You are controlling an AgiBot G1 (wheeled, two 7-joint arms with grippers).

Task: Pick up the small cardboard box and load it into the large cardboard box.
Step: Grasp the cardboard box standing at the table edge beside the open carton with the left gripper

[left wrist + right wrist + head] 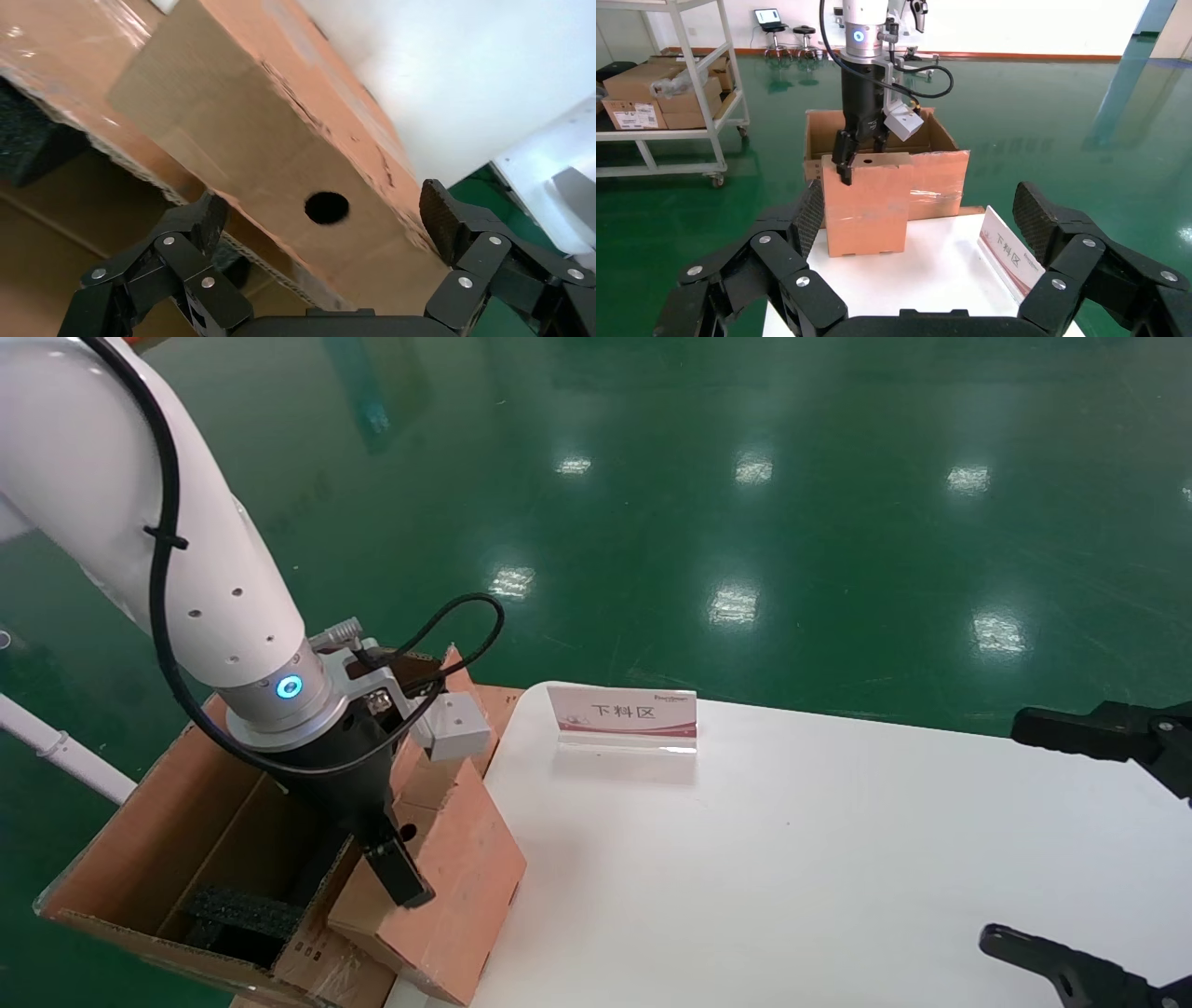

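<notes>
Right gripper (1071, 859): we hold it parked, black fingers spread wide, over the white table (792, 859).
Left gripper (372, 859): we straddle the small plain brown cardboard box (447, 877), jaws open across its top end.
Small box: tilted, leaning on the large brown corrugated carton (149, 831)'s near wall, at the table edge.
Sign: pink-and-white placard (622, 714), farther back.

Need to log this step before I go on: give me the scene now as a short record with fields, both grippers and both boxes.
left gripper: fingers astride the top of the small cardboard box
small cardboard box: tilted at the table edge, leaning on the large cardboard box flap, not inside
large cardboard box: open, black foam inside
right gripper: open, away from both boxes
sign: upright on table
</notes>
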